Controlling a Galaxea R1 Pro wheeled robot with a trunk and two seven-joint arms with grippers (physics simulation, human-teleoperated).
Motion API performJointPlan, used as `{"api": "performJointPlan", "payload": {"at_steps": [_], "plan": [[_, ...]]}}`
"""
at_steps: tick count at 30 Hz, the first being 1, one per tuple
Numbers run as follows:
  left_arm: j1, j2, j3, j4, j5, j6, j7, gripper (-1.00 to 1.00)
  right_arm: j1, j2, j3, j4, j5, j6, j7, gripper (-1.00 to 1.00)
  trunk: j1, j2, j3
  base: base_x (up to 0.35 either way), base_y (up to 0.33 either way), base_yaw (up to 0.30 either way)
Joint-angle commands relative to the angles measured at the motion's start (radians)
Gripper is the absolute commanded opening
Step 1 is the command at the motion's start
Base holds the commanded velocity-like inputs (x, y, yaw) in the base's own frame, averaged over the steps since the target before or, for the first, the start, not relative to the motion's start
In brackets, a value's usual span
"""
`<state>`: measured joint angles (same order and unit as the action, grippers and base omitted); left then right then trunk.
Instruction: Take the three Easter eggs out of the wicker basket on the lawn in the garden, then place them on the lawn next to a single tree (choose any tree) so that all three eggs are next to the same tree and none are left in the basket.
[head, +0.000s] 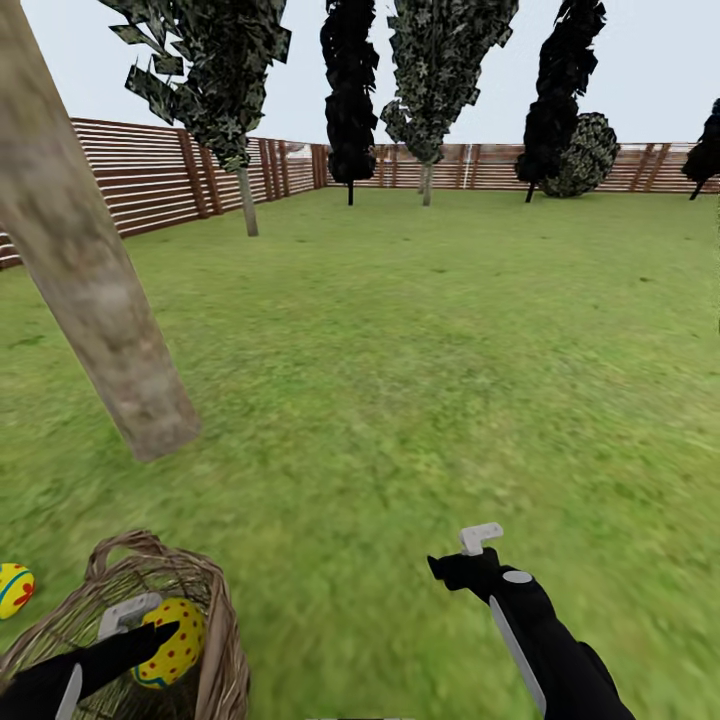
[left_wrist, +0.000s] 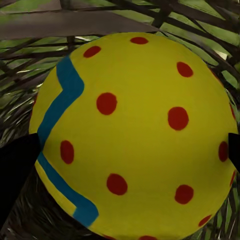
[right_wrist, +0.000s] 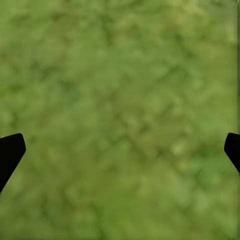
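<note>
The wicker basket (head: 215, 640) stands on the lawn (head: 400, 380) at the bottom left of the head view. Inside it lies a yellow egg (head: 172, 640) with red dots and a blue zigzag band. My left gripper (head: 155, 620) reaches into the basket and is closed on that egg (left_wrist: 130, 130). A second egg (head: 14, 590) lies on the grass left of the basket, not far from the pale tree trunk (head: 90, 270). The third egg is out of view. My right gripper (head: 462, 555) hangs open over bare grass (right_wrist: 120, 100).
The brown slat fence (head: 150, 180) rings the garden at the back. Dark cone-shaped trees (head: 350, 100) and a round bush (head: 588, 152) stand along it. Wide open grass stretches ahead and to the right.
</note>
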<state>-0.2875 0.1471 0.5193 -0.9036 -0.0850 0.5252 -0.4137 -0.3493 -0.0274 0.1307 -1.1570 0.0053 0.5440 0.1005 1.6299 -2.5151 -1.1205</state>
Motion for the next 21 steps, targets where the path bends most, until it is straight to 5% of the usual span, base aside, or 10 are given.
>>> {"api": "performJointPlan", "payload": {"at_steps": [1,16,21], "plan": [[-0.001,0.0,0.004,-0.001,-0.009,0.007,-0.01,-1.0,0.0,-0.001,0.001,-0.001,0.001,0.005,0.002,1.0,-0.001,0.0,0.003,0.0,0.0,0.0],[-0.001,0.014,0.002,-0.001,-0.015,0.01,-0.008,-1.0,0.0,-0.001,0.001,-0.001,0.001,0.005,0.002,1.0,-0.007,0.003,0.061,0.0,0.0,0.0],[-0.001,0.01,0.002,-0.001,-0.013,0.008,-0.008,-1.0,0.0,-0.001,0.001,-0.001,0.001,0.005,0.002,1.0,-0.007,0.003,0.061,-0.05,0.0,0.0]]}}
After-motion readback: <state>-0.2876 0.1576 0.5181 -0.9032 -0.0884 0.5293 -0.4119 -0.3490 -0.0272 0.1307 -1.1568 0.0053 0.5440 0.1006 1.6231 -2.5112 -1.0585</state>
